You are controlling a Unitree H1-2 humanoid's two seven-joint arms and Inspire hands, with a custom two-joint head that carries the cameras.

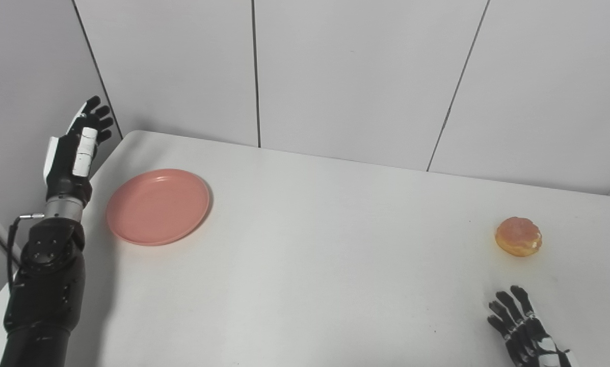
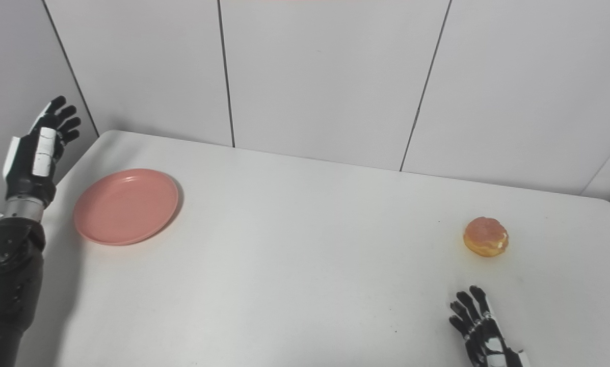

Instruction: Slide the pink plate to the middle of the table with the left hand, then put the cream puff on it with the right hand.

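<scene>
- The left arm (image 1: pixel 45 285) rises from the bottom left corner, its black forearm standing nearly upright at the table's left edge.
- The left hand (image 1: pixel 78 145) is lifted above that edge, fingers (image 1: pixel 98 114) straight and a little apart, pointing up and away toward the wall; it holds nothing and touches nothing.
- The plate (image 1: pixel 158 206), pink and round, lies flat on the table's left side, just right of the left wrist and clear of the hand; its dish is bare.
- The table (image 1: pixel 325 265), white with a rounded far left corner, runs across the whole scene, its middle stretch lying between plate and puff.
- The wall (image 1: pixel 366 76) of pale panels with dark vertical seams closes the scene behind the table.
- The puff (image 1: pixel 519 236), a golden round pastry with a glazed top, sits on the table's right side, well apart from the plate.
- The right hand (image 1: pixel 526 331) comes in at the bottom right corner, low over the table, fingers (image 1: pixel 508 306) spread and stretched toward the puff; it grips nothing, and a strip of bare table lies between the fingertips and the pastry.
- Whether the right palm rests on the tabletop or hangs just above it cannot be told from either eye view.
</scene>
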